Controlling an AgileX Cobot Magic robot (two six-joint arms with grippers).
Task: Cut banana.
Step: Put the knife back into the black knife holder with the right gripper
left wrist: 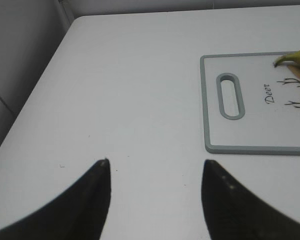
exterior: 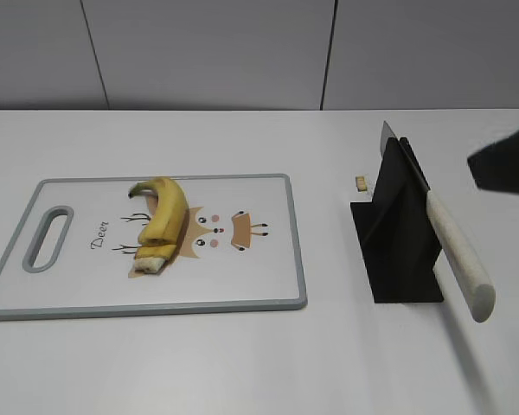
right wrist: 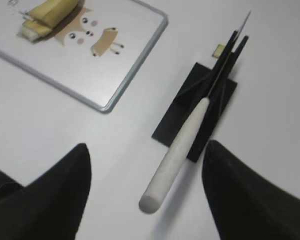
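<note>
The yellow banana lies on the white cutting board, stem tip at the back, blunt pale end towards the front; it also shows in the right wrist view and its stem in the left wrist view. A knife with a white handle rests in a black stand. My right gripper is open above the handle, its fingers on either side and apart from it. My left gripper is open and empty over bare table, left of the board.
The board has a grey rim, a handle slot at its left and a deer drawing. A small tan bit lies on the table behind the knife stand. A dark part of the right arm shows at the right edge.
</note>
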